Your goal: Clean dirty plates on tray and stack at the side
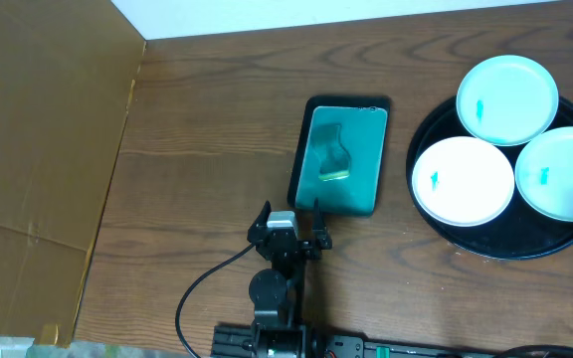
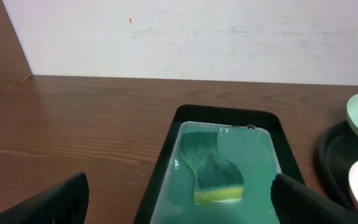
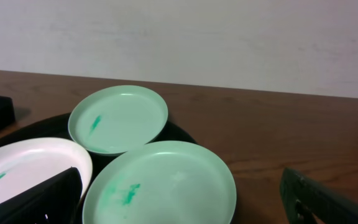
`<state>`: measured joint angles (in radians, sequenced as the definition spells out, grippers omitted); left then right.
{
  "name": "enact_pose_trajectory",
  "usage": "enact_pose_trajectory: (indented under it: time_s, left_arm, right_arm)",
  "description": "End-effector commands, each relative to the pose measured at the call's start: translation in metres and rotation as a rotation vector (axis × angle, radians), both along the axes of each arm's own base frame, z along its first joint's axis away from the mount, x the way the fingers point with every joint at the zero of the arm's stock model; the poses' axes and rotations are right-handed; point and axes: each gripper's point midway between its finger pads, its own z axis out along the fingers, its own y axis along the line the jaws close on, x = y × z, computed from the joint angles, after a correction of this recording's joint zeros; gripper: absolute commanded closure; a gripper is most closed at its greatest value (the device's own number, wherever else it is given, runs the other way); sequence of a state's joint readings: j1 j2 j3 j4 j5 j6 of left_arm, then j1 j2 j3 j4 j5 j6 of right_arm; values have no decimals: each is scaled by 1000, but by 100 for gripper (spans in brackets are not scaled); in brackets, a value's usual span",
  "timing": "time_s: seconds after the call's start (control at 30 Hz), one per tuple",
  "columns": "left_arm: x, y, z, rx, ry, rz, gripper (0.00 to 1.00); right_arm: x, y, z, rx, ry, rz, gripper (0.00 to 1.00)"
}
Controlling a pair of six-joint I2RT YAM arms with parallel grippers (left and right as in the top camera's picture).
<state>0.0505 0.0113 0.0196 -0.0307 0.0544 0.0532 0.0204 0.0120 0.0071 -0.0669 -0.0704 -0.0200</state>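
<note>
Three round plates with teal smears lie on the round black tray (image 1: 436,224) at the right: a pale green one at the back (image 1: 506,99), a white one at the left (image 1: 463,180), a pale green one at the right (image 1: 563,171). In the right wrist view they show as the back plate (image 3: 118,118), the near plate (image 3: 160,185) and the left plate (image 3: 23,168). My left gripper (image 1: 291,239) is open and empty just in front of the teal tray. My right gripper (image 3: 179,205) is open and empty, at the near edge of the right plate.
A rectangular teal tray with a black edge (image 1: 342,157) holds liquid and a green and yellow sponge (image 2: 211,168). A brown cardboard sheet (image 1: 38,149) stands along the table's left side. A white wall (image 2: 185,37) stands behind the table.
</note>
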Motion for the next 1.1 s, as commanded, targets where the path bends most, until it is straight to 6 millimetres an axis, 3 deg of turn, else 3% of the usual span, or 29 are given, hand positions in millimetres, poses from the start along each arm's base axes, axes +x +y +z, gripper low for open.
enact_pose_trajectory:
  time_s: [0.0, 0.3, 0.37, 0.5, 0.57, 0.63, 0.83, 0.97, 1.07]
  left_arm:
    - [-1, -2, -16, 10, 51, -13, 7]
    - [0, -3, -15, 9, 47, -17, 7]
    - [0, -23, -7, -93, 16, -122, 7]
    - [-24, -99, 0, -502, 108, -540, 7]
    - [-32, -112, 17, -652, 109, -630, 7]
    - [-33, -113, 36, -718, 61, -649, 7]
    - [-61, -111, 133, -564, -368, -791, 7]
    - [-63, -96, 167, -550, -471, -705, 7]
    - [-57, -95, 185, -446, -435, -657, 7]
  right_arm:
    - [0, 1, -2, -15, 5, 4, 1]
    - [0, 1, -2, -15, 5, 4, 1]
    - [0, 1, -2, -15, 5, 4, 1]
    - [0, 1, -2, -15, 5, 4, 1]
    - [0, 1, -2, -15, 5, 4, 1]
    - [0, 1, -2, -15, 5, 4, 1]
    - [0, 1, -2, -15, 5, 4, 1]
    - [0, 1, -2, -15, 5, 4, 1]
    - [0, 1, -2, -15, 5, 4, 1]
